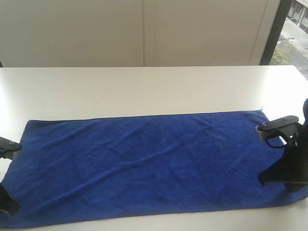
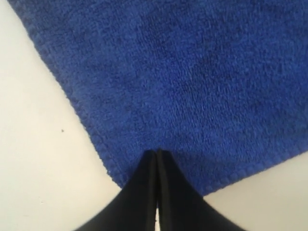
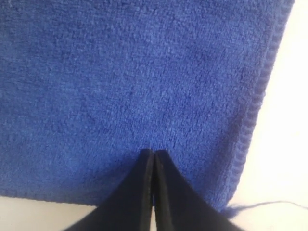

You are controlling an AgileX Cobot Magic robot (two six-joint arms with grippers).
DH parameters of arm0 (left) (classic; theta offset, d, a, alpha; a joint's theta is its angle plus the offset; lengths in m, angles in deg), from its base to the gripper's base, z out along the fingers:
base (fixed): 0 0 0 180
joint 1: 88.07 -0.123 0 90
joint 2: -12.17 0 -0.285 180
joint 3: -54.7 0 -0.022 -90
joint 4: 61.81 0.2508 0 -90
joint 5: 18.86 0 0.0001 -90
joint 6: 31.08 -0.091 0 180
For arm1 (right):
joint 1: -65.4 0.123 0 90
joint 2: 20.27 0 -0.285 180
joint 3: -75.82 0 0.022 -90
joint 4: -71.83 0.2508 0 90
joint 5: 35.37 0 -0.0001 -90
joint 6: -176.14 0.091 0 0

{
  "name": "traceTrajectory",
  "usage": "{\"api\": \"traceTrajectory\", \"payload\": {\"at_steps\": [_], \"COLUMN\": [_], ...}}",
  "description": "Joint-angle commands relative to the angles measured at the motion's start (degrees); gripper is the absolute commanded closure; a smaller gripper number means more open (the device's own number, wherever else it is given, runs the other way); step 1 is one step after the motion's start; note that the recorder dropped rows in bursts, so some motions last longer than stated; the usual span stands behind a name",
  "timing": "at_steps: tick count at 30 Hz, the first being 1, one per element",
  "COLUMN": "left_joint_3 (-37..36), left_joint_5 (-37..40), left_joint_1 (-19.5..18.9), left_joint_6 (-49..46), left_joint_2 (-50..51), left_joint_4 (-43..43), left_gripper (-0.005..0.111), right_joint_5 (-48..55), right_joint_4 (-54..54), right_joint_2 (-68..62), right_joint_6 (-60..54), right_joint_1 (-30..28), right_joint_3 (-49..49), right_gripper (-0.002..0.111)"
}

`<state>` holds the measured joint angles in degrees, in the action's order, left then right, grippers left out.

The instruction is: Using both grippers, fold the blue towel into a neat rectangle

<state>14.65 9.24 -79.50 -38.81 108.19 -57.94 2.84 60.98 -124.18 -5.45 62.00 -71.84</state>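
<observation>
The blue towel [image 1: 144, 163] lies spread flat, long side across the white table [image 1: 144, 86], with light wrinkles. My left gripper [image 1: 14, 208] sits at the towel's near left corner. In the left wrist view the left gripper [image 2: 157, 152] is shut, tips above the towel [image 2: 192, 72] just inside that corner, with no cloth seen between the jaws. My right gripper [image 1: 261, 178] is at the near right corner. The right wrist view shows the right gripper [image 3: 153, 152] shut too, tips above the towel [image 3: 120, 72] close to its stitched edge.
A loose blue thread [image 3: 269, 206] trails from the towel's right corner onto the table. A pale wall [image 1: 144, 29] rises behind the table, and a window [image 1: 293, 29] shows at the far right. The towel's near edge runs close to the table's front edge.
</observation>
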Motion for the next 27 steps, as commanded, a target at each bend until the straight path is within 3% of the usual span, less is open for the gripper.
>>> {"api": "traceTrajectory", "payload": {"at_steps": [1, 6, 9, 10, 16, 20, 22, 27], "left_joint_3": [2.57, 4.98, 5.73, 5.61, 3.29, -3.8, -10.86, -20.83], "left_joint_5": [2.13, -0.86, -6.47, -11.64, -22.57, -29.67, -34.84, -41.85], "left_joint_1": [0.26, 0.26, 0.26, 0.26, 0.26, 0.26, 0.26, 0.26], "left_joint_6": [0.45, 0.45, 0.45, 0.28, 0.28, 0.28, 0.4, 0.52], "left_joint_2": [-2.65, -7.73, -12.08, -16.26, -32.53, -44.59, -50.77, -55.23], "left_joint_4": [-1.8, -6.12, -10.65, -13.88, -15.04, -14.94, -15.49, -18.85], "left_gripper": [0.107, 0.107, 0.107, 0.107, 0.107, 0.107, 0.107, 0.107], "right_joint_5": [0.75, -0.31, -3.38, -3.89, -0.01, 0.88, 0.88, 0.96], "right_joint_4": [-0.86, -0.98, -0.98, -0.98, -0.98, -0.32, -0.64, -1.68], "right_joint_2": [2.84, 7.48, 8.88, 8.03, -4.43, -12.01, -14.17, -14.76], "right_joint_6": [1.59, 2.18, 3.38, 3.38, 1.14, 0.11, -1.25, -1.25], "right_joint_1": [-0.61, -0.61, -0.61, -0.61, -0.61, -0.61, -0.61, -0.61], "right_joint_3": [-0.45, -1.41, -3.15, -5.59, -16.4, -20.35, -20.35, -20.35], "right_gripper": [0.108, 0.108, 0.108, 0.108, 0.108, 0.108, 0.108, 0.108]}}
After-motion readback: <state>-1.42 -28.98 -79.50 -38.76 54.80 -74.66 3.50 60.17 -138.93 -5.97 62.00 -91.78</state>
